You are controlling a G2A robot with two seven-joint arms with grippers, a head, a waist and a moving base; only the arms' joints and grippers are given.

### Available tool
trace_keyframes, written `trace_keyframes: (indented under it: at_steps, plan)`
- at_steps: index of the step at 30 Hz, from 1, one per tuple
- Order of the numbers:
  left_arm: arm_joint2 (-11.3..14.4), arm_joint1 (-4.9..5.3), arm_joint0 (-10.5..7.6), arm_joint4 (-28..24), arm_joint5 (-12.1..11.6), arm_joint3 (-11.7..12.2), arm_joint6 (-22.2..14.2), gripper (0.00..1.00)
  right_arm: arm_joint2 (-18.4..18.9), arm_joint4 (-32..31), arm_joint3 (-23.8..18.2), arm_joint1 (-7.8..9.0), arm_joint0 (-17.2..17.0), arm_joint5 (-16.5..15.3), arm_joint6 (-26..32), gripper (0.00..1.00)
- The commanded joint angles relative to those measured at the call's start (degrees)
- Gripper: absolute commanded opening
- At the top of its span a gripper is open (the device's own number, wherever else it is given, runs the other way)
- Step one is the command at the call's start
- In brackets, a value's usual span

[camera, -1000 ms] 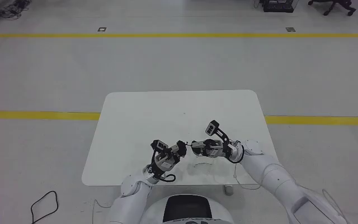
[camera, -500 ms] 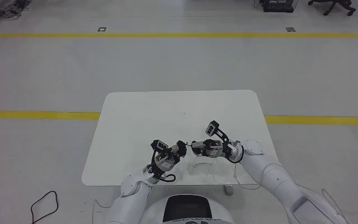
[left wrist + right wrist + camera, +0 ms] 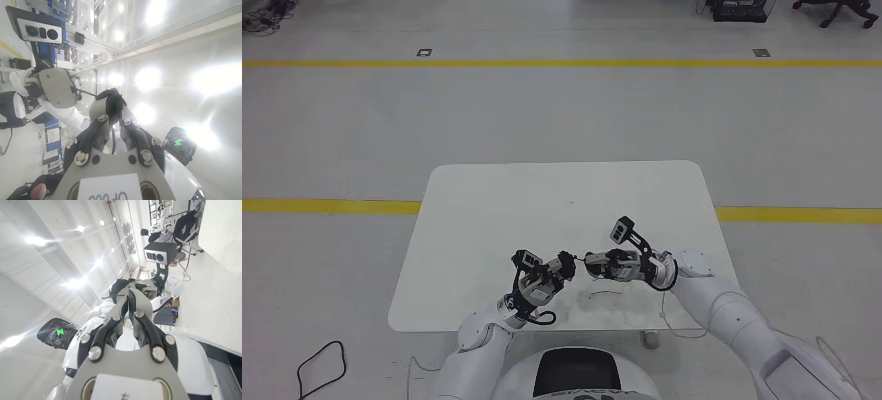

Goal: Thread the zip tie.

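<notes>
Both grippers hover well above the near part of the white table (image 3: 502, 200), tips facing each other and almost touching. A thin black zip tie (image 3: 579, 263) spans the small gap between them. My left gripper (image 3: 113, 98) is shut on the black tie, and a straight strand (image 3: 88, 93) runs from it to the right gripper (image 3: 76, 92). A loop of the tie hangs back between the left fingers. My right gripper (image 3: 129, 294) is shut on the tie, with a short strand (image 3: 113, 297) sticking out sideways. The left gripper (image 3: 121, 285) sits close behind it.
The tabletop is bare white, with its near edge (image 3: 542, 328) just under the arms. Grey floor with yellow lines (image 3: 562, 63) surrounds the table. A black cable (image 3: 317, 365) lies on the floor at the near left.
</notes>
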Motion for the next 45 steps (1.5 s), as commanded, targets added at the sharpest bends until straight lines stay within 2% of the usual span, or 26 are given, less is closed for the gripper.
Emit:
trace_keyframes:
  at_steps: [1, 45]
  plan:
    - [0.0, 0.0, 0.0, 0.0, 0.0, 0.0, 0.0, 0.0, -0.06, -0.06, 0.15, -0.08, 0.04, 0.07, 0.0, 0.0]
    - [0.0, 0.0, 0.0, 0.0, 0.0, 0.0, 0.0, 0.0, -0.91, 0.36, 3.36, -1.36, 0.87, 1.08, 0.0, 0.0]
